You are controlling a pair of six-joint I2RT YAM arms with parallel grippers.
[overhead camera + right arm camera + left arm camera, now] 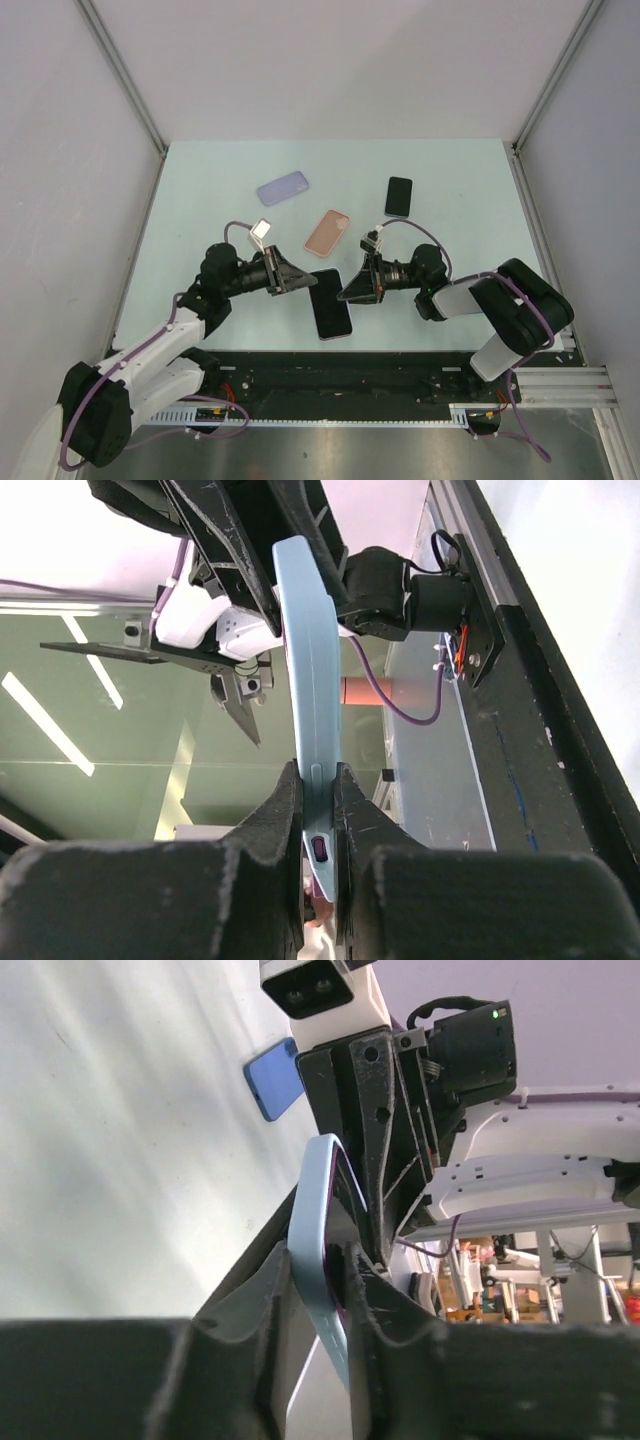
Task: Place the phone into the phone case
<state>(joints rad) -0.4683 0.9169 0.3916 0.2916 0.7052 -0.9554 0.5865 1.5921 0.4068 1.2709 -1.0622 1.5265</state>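
A phone with a dark screen sits in a light blue phone case (331, 304), held above the table's near middle between both grippers. My left gripper (301, 279) grips its left edge, and in the left wrist view both fingers press the case's (312, 1200) rim at the left gripper (322, 1262), where a purple phone edge (341, 1295) shows inside. My right gripper (351, 290) is shut on the opposite edge. In the right wrist view the case (305, 650) stands edge-on in the right gripper (318, 780), a purple button visible through its cutout.
On the table behind lie a lavender case (283, 188), a salmon-pink case (328, 232) and a black phone (399, 196). White walls enclose the table on three sides. A black rail runs along the near edge (330, 370).
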